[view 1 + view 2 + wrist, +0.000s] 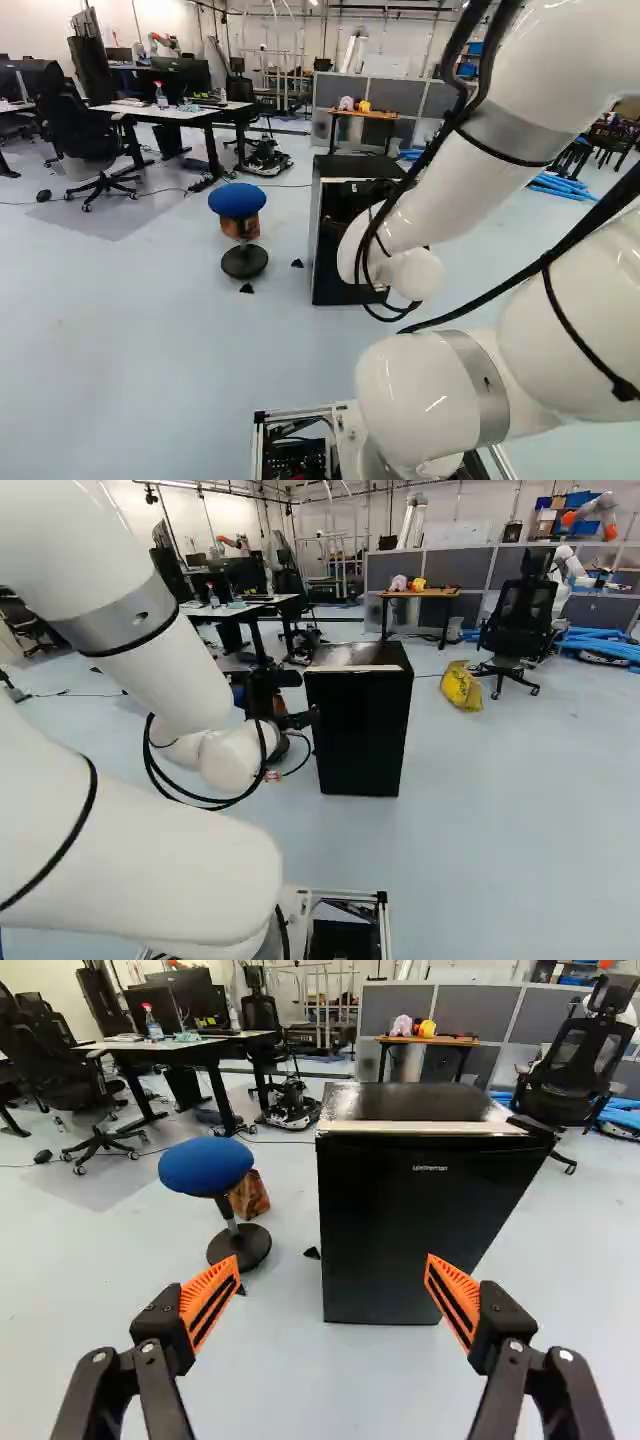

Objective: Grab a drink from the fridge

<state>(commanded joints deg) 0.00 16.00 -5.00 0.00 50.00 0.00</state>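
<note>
**Gripper (332, 1270) spread before the fridge (410, 1100), drink out of sight**

The fingers stand wide apart, nothing between their orange pads (208, 1302). Ahead of them is the door (375, 1225), which looks shut in the wrist view. The drink shows in no view; by the task it should be inside, so opening the door seems the step in hand.

The door's face is smooth and glossy, and I can see no handle on it. Pads pressed flat there would probably skid; an upright edge looks the better hold, though which side swings I cannot tell. Expect a stiff first pull if the seal is magnetic, then an easy swing. A hard tug might drag the whole fridge.

Can or bottle, the drink may be cold, damp and slippery. A full one would be fairly heavy for its width: take it round the middle, upright, firmly enough not to slip, gently enough not to dent thin walls.

Beside the fridge stands a stool (207, 1165), with a desk (185, 1048) farther off.
</note>
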